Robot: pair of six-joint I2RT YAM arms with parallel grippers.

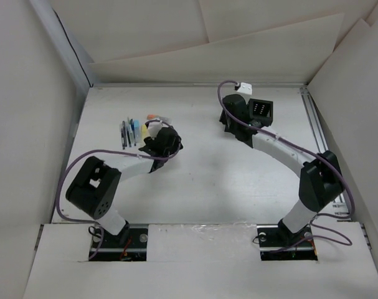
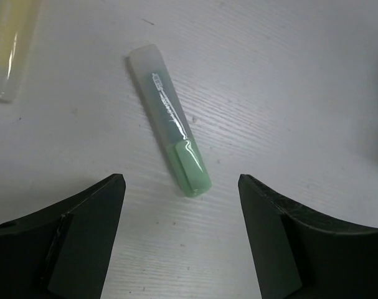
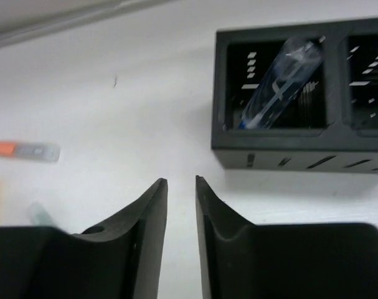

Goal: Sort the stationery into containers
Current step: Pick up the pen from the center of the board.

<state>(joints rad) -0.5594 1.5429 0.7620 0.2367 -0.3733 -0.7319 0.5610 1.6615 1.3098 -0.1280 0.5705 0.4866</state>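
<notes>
A pile of stationery (image 1: 136, 129) lies at the left rear of the table, with my left gripper (image 1: 156, 141) just to its right. In the left wrist view a green highlighter (image 2: 170, 137) with a clear cap lies flat just ahead of the left gripper (image 2: 181, 187), which is open and empty. The black two-compartment organizer box (image 1: 261, 109) stands at the right rear. My right gripper (image 3: 181, 182) hangs short of the box (image 3: 301, 152), its jaws a narrow gap apart with nothing between them. A clear blue pen (image 3: 279, 84) leans in the box's left compartment.
A yellow item in a clear sleeve (image 2: 8, 43) lies to the upper left of the highlighter. In the right wrist view an orange-capped grey marker (image 3: 27, 151) lies on the table far to the left. Paper walls (image 1: 27, 124) close in the table on the left, the right and the back.
</notes>
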